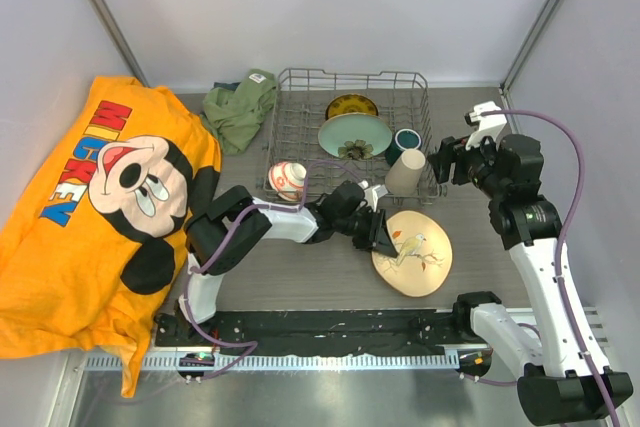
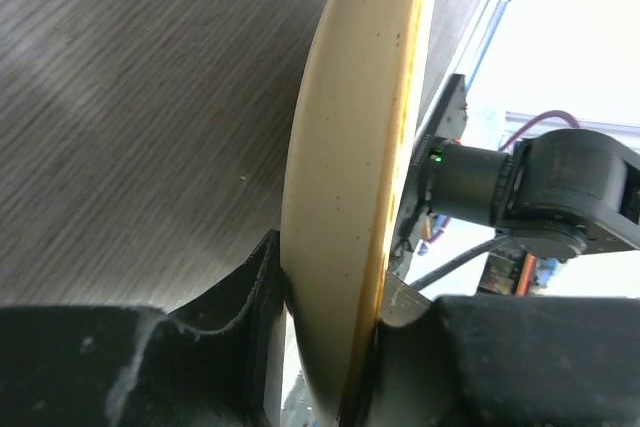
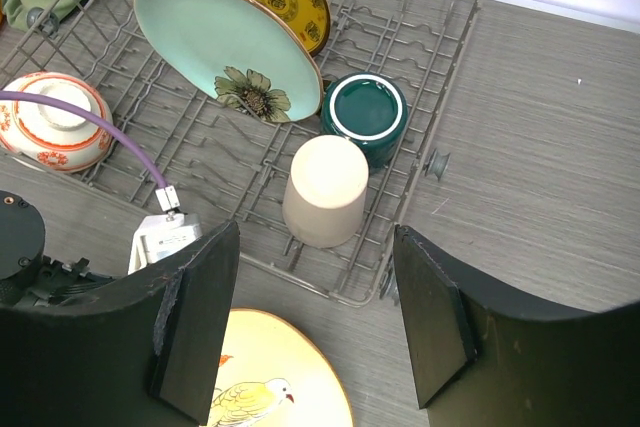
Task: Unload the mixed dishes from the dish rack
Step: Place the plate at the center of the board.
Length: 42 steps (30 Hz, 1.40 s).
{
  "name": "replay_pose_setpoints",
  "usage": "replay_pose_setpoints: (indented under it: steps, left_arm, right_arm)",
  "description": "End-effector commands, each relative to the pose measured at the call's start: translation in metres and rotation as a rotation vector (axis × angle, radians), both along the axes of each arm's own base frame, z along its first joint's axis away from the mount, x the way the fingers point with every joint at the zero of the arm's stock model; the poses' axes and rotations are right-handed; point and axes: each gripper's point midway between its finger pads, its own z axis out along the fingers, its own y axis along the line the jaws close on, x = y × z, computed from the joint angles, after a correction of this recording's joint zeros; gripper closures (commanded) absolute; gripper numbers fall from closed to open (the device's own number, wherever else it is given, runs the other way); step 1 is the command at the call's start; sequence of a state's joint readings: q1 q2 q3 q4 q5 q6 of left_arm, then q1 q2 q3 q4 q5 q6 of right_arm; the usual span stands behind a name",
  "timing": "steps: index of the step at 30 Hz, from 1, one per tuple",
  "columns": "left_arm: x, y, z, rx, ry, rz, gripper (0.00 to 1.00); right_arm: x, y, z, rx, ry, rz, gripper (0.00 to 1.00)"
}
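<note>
Left claw [image 1: 384, 232] is clamped on the bird plate [image 1: 415, 252] rim; right claw [image 3: 315, 325], jaws apart and empty, faces the cup [image 3: 325, 190].

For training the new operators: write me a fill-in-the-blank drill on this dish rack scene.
1. The cream plate clamped by the left gripper is painted with a ____.
2. The beige cup stands in the dish rack with its mouth facing ____.
3. The right gripper hangs ____, holding nothing.
4. The rack holds ____ dishes.
Missing words: bird; down; open; five.
</note>
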<state>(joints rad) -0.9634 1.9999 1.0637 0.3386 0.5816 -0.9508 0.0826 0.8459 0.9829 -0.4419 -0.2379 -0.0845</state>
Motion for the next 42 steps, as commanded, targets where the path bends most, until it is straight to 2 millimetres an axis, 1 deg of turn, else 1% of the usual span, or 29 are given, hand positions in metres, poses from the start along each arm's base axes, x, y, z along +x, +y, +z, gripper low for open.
replay_pose_setpoints:
  steps: [1, 2, 3, 6, 8, 13, 14, 20, 22, 23, 34, 38, 42]
  left_arm:
    - [-0.01, -0.018, 0.03, -0.082, -0.065, -0.083, 1.0]
    - [-0.013, -0.016, 0.026, -0.058, -0.059, -0.09, 0.99]
    - [-0.014, -0.016, 0.027, -0.053, -0.067, -0.094, 0.95]
    - [-0.016, -0.016, 0.027, -0.039, -0.077, -0.1, 0.88]
    - [-0.016, -0.016, 0.026, -0.033, -0.087, -0.104, 0.85]
    - [-0.015, -0.013, 0.022, -0.013, -0.093, -0.101, 0.77]
    - [-0.014, -0.013, 0.022, -0.013, -0.104, -0.104, 0.73]
    - [-0.013, -0.008, 0.019, 0.019, -0.13, -0.103, 0.63]
    - [-0.012, -0.007, 0.02, 0.024, -0.147, -0.102, 0.61]
    - [-0.012, -0.007, 0.018, 0.028, -0.15, -0.104, 0.58]
    - [-0.003, -0.001, 0.016, 0.084, -0.211, -0.096, 0.49]
    - [0.003, 0.001, 0.016, 0.11, -0.254, -0.086, 0.47]
    - [0.01, 0.006, 0.012, 0.159, -0.287, -0.074, 0.45]
  right_arm:
    - [0.001, 0.001, 0.014, 0.0, -0.061, 0.015, 0.32]
    - [0.001, 0.001, 0.013, -0.001, -0.058, 0.015, 0.32]
    - [0.001, 0.001, 0.012, 0.0, -0.058, 0.016, 0.32]
    - [0.0, 0.002, 0.012, 0.0, -0.058, 0.018, 0.32]
    - [0.0, 0.002, 0.013, 0.001, -0.062, 0.018, 0.32]
    - [-0.002, 0.002, 0.013, -0.002, -0.065, 0.02, 0.32]
    - [-0.002, 0.002, 0.015, -0.001, -0.069, 0.02, 0.32]
    - [-0.002, 0.003, 0.012, -0.001, -0.062, 0.029, 0.32]
    - [-0.002, 0.004, 0.013, 0.001, -0.062, 0.032, 0.32]
    - [-0.001, 0.004, 0.013, 0.002, -0.063, 0.033, 0.32]
    - [-0.003, 0.006, 0.014, 0.004, -0.067, 0.049, 0.32]
    - [-0.005, 0.008, 0.013, 0.006, -0.064, 0.059, 0.32]
    - [-0.006, 0.008, 0.012, 0.004, -0.065, 0.061, 0.32]
